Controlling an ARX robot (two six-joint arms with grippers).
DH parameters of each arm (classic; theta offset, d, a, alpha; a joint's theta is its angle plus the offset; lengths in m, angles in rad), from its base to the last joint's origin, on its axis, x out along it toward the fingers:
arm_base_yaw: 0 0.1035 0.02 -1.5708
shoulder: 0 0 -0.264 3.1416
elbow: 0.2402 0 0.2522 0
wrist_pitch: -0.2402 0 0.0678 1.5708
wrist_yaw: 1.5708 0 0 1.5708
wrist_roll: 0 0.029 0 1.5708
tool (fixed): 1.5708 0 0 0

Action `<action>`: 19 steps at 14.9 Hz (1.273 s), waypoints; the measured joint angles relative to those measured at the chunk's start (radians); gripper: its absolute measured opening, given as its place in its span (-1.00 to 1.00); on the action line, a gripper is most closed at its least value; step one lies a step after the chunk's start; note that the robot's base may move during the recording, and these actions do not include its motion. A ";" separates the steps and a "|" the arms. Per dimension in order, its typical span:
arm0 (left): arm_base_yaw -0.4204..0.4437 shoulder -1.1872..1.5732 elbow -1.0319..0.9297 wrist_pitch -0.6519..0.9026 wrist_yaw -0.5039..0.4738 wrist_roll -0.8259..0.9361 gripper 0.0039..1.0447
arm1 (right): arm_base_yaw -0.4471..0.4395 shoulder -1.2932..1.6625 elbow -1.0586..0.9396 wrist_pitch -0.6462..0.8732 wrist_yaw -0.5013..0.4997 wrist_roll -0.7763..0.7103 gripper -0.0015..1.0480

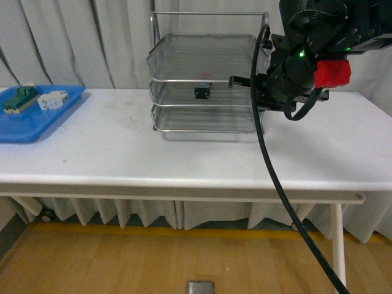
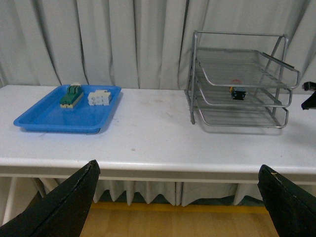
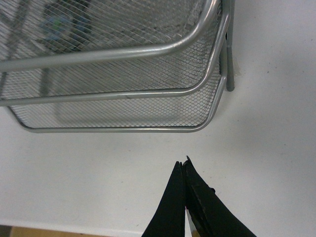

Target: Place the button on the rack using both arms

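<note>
The button [image 1: 203, 90] sits on the middle tier of the rack [image 1: 205, 76], near its centre, seen through the mesh from my front camera. It rests on the wire floor and no hand touches it, so I judge the placing itself done.

My right hand [image 3: 183, 165] hangs over the bench [image 1: 184, 153] just off the rack's near right corner, its fingers pressed together and holding nothing. My left hand [image 2: 177, 182] is held well back on the near side of the bench, spread wide and empty.

What remains, I judge, is a clean retreat. The right arm's cable [image 1: 275, 184] trails close past the rack frame, so I would draw that arm straight away from the rack, keeping the closed fingers off the rim.

Far left, the blue tray [image 1: 37, 119] lies untouched.
</note>
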 joint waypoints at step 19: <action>0.000 0.000 0.000 0.000 0.000 0.000 0.88 | -0.238 -1.847 -1.757 0.623 0.010 -0.266 -0.97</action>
